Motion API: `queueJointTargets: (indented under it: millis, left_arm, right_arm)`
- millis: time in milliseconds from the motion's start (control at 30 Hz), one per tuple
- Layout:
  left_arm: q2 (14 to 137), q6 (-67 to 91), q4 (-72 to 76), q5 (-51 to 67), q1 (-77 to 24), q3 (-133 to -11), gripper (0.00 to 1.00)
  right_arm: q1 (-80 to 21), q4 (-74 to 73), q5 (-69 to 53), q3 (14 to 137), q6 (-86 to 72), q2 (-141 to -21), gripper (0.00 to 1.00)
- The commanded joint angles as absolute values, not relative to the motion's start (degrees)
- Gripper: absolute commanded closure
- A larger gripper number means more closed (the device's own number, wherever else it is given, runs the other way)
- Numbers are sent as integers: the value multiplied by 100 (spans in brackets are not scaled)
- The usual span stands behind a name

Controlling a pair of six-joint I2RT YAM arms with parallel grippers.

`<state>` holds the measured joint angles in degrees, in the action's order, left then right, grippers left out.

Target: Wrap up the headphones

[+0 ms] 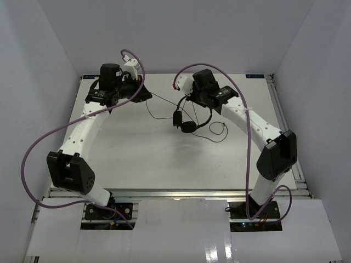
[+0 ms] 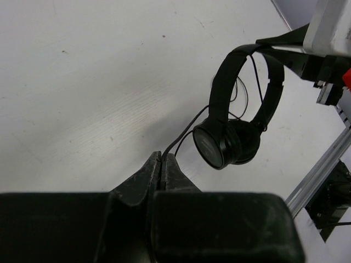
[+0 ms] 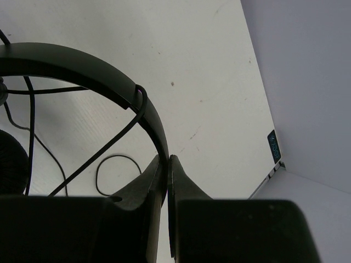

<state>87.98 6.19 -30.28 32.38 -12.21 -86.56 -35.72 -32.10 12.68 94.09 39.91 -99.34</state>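
1. The headphones (image 1: pixel 188 121) hang above the table (image 1: pixel 153 164), near its far middle. The headband (image 3: pixel 82 67) is uppermost and the earpads (image 2: pixel 211 148) are lowest, so the long axis is close to upright. In the top view the earpads lie at 7 o'clock of the headband's crown.
2. The right gripper (image 3: pixel 166 160) has its fingers closed on the headband near its top.
3. The left gripper (image 2: pixel 162 159) has its fingers pinched together on the cord (image 1: pixel 164 99), at 10 o'clock of the headphones and well apart from them.
4. The cord runs taut between the left gripper and the headphones. Further strands cross the open arc of the headband. The slack end lies curled on the table at 4 o'clock of the earpads.
5. Purple cables (image 1: pixel 32 150) loop along both arms, apart from the cord.
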Motion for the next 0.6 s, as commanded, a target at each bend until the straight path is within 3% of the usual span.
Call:
queueJointTargets:
  millis: [0,567]
  left_arm:
    - [8490,258,-3246,3022,-1203,-8851,100]
    - [8570,229,-3595,3834,-1327,-9001,100]
  right_arm:
    - [-3553,-3532,1761,9980,4323,-10079,92]
    - [-3639,-3206,2585,10758,4958,-10750,92]
